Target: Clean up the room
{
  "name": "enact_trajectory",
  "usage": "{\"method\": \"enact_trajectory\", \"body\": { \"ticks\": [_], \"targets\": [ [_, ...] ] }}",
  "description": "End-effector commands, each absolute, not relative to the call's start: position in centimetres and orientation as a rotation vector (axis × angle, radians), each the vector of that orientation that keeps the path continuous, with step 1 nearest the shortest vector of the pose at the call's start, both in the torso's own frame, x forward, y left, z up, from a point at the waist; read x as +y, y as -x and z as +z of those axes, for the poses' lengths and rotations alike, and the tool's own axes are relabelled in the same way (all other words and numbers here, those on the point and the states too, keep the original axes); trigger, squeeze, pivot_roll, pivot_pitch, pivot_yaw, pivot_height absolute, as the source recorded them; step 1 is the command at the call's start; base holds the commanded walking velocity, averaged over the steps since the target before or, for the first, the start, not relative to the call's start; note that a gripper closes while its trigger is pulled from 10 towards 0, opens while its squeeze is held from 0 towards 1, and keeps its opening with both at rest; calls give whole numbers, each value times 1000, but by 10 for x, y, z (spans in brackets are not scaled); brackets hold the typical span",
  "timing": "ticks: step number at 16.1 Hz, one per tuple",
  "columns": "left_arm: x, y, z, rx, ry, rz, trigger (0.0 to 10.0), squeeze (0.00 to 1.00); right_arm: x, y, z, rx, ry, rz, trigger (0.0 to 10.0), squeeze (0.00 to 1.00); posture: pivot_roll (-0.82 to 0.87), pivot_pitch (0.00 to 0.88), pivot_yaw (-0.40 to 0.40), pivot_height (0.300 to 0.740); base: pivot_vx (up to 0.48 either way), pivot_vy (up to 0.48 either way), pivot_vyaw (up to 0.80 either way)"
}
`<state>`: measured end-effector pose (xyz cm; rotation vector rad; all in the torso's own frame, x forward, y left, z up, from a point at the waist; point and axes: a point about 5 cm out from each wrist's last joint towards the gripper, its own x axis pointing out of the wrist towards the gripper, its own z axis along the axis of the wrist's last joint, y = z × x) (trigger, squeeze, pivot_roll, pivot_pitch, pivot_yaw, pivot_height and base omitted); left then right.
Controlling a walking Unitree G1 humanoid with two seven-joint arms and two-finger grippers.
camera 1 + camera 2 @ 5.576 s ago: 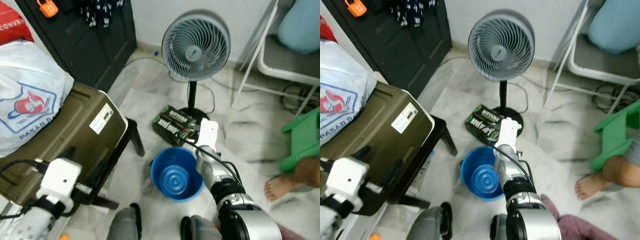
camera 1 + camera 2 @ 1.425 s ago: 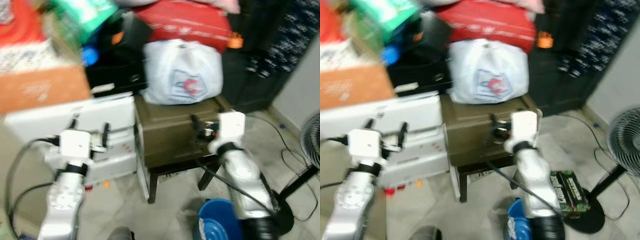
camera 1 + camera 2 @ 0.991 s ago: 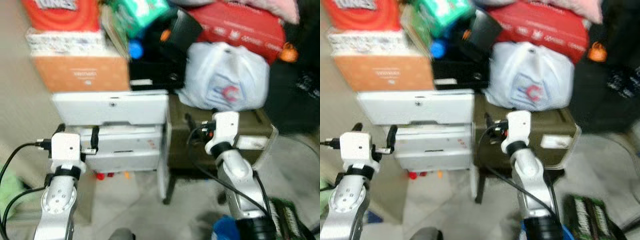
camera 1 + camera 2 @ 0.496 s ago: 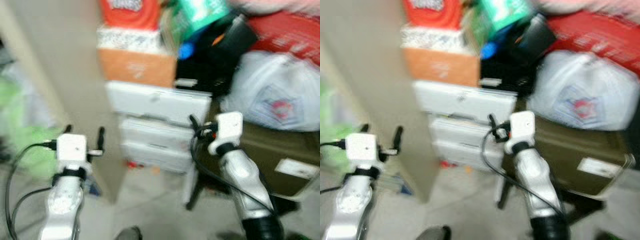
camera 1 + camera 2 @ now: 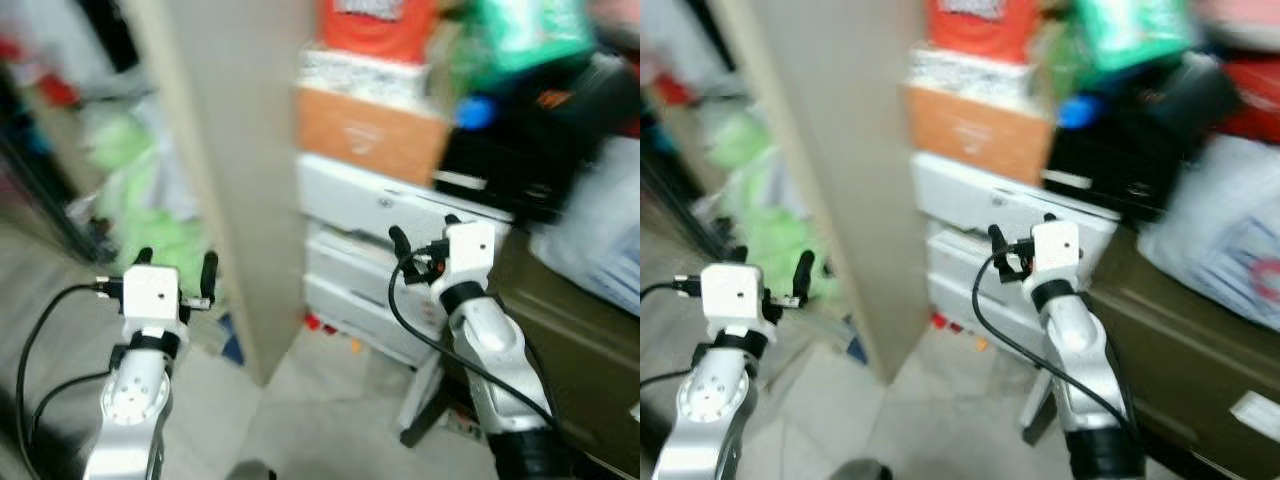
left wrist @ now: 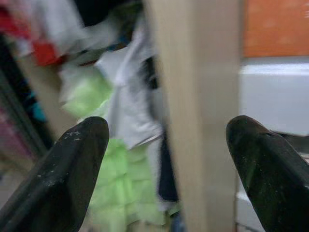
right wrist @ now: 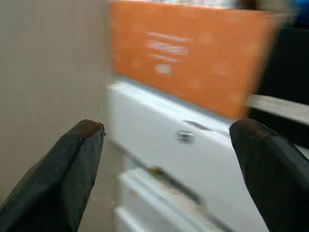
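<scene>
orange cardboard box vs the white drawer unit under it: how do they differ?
Colour: the orange cardboard box is plain orange with small pale print; the white drawer unit is white, with a small dark fitting on its top front.
Position: the box sits on top; the unit reaches down towards the floor.
Build: the box shows one flat face; the unit is split into stacked drawer fronts.
Shared: both stand just right of the beige upright panel, faces towards the camera.

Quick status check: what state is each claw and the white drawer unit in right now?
Left claw: open, empty, raised near the beige panel.
Right claw: open, empty, facing the white drawer unit.
White drawer unit: top drawer looks closed; lower ones too blurred to tell.
</scene>
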<state>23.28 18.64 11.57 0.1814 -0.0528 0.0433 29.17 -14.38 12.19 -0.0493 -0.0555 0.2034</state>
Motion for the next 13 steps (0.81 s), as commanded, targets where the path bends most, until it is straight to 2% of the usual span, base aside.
{"method": "enact_trajectory", "body": {
  "ticks": [1,13],
  "targets": [
    [187,-234,117,-53,-179,45,10000,0,-142,-293,125,-66,54,210,10000,0,0,0,-40,740,0,0,800],
    [191,-232,118,-35,-110,128,10000,0,-137,-300,126,-81,81,238,10000,0,9,0,-46,740,0,0,800]
  ]
}}
